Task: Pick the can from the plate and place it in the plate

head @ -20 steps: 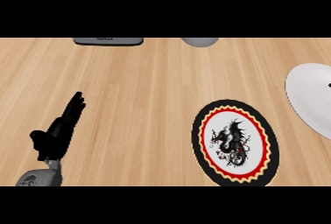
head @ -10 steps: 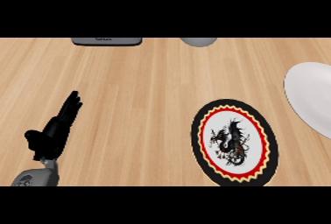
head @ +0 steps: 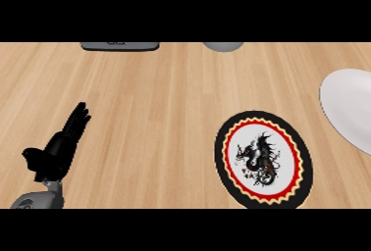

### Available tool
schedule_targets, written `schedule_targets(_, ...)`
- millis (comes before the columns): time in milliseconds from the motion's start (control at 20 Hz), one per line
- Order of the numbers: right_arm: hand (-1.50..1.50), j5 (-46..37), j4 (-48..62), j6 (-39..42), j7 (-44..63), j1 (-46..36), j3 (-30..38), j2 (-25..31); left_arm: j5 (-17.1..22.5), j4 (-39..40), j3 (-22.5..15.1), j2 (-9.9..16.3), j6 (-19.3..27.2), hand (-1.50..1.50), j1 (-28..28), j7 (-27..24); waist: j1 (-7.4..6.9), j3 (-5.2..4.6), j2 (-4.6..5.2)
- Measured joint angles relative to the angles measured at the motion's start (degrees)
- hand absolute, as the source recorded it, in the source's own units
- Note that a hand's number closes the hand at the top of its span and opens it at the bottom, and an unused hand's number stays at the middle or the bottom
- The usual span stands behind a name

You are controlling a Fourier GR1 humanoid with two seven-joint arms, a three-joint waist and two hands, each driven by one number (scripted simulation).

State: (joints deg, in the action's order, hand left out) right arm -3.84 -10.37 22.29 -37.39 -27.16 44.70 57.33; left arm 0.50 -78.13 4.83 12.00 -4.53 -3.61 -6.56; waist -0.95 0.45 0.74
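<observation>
Wood-grain desk [head: 159, 98] carries a dragon-patterned plate [head: 261, 158] and a white plate [head: 351, 110], both without the can, which I cannot see anywhere; my left hand [head: 59, 149] rests with fingers straight, holding nothing, so progress cannot be confirmed.

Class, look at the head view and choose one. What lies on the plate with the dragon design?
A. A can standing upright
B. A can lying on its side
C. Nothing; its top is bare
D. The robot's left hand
C: the dragon plate shows its whole design uncovered, no can is anywhere in view, and the left hand rests open on the counter's wood well to its left.
</observation>
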Motion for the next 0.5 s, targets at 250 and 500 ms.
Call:
schedule_targets(250, -1.5, -0.09, -0.23, 2.5, -3.24, 4.83, -0.04, 0.99, 0.15, -0.47, 0.02, -0.1, -0.07, 0.0, -0.18, 0.59, -0.1, 0.11, 0.06)
schedule_targets(500, -1.5, -0.98, -1.0, 1.94, -4.88, 7.56, -0.96, 0.68, 0.28, 1.12, 0.37, 0.04, -0.55, 0.0, -0.79, -0.36, -0.15, 0.19, 0.18)
